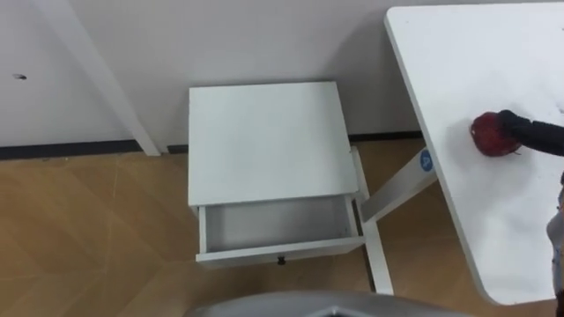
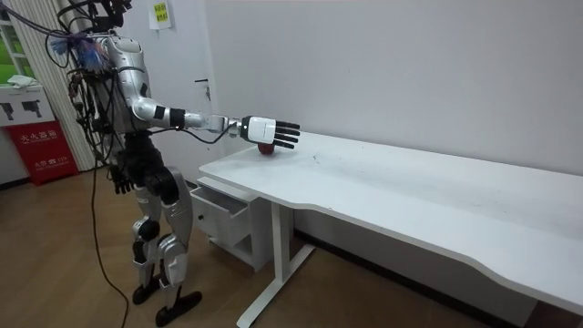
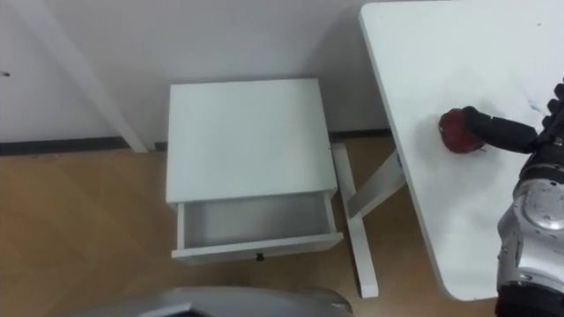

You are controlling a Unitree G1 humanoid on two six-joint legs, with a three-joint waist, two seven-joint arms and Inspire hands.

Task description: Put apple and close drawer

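Apple, red, lies on the white desk, to the right of a small white cabinet. The right hand is over it. The room view shows its fingers straight and spread, and the eye views show one dark finger touching the apple. The cabinet's drawer is pulled out with its pale inside showing, above a wooden floor.

A plain white wall spans the upper frame, with a dark skirting strip beneath. Herringbone wooden floor lies lower left, and a white rectangular desk stands at right.
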